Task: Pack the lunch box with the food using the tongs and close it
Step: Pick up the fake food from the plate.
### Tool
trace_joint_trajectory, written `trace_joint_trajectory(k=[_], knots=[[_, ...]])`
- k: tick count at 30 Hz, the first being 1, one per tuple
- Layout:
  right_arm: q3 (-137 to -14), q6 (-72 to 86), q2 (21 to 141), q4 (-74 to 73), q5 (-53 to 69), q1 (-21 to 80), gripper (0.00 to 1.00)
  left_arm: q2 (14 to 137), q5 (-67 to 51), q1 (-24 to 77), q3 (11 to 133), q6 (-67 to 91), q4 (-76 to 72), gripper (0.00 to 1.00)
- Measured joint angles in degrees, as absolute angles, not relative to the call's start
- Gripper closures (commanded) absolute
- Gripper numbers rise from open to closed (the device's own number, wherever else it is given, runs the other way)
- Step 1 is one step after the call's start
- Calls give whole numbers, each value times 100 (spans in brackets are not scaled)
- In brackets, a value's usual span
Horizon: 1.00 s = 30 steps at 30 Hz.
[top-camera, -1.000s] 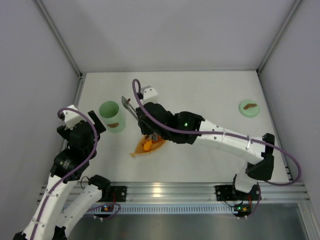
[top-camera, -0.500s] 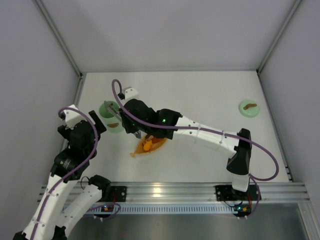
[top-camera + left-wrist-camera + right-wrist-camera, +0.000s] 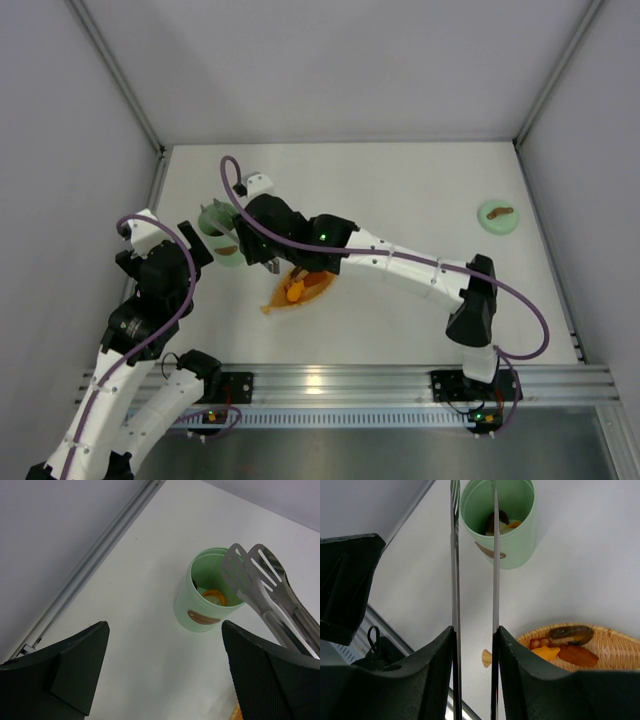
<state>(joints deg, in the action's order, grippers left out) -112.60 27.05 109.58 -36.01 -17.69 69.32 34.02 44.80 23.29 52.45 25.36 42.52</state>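
Right end effector (image 3: pixel 475 632) clamped on one tongs (image 3: pixel 455 570), tips over one lunch box (image 3: pixel 515 545); left end effector (image 3: pixel 165 672) spread apart.

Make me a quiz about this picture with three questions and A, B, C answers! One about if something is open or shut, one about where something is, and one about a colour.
1. The small mint-green plastic tub is:
A. Shut with its lid
B. Open, with small orange, white and dark food pieces inside
C. Lying on its side

2. Where is the round mint-green lid with a brown handle?
A. On the tub
B. Far off on the right side of the white table
C. Under the tub

3. What colour is the leaf-shaped woven tray?
A. Orange
B. Blue
C. Black

Answers:
1 B: its top is uncovered below the tips of the long thin silver metal tongs.
2 B: it lies alone near the right wall.
3 A: both the top and right wrist views show it orange.
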Motion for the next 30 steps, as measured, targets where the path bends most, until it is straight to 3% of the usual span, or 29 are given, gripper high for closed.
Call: trace_joint_trajectory(k=[9,20,30], knots=[[-11126,2757,10761,-3675,-2008,6875,62,3402,4480,2329,5245,2534,4252,1],[-7496,3627,7706,-3874,-2460,6879,60,3402,4458,2329,5245,2532,4252,1],[-6331,4145,7352,-3857,-2316,7113,54,3402,4451,2329,5245,2534,4252,1]])
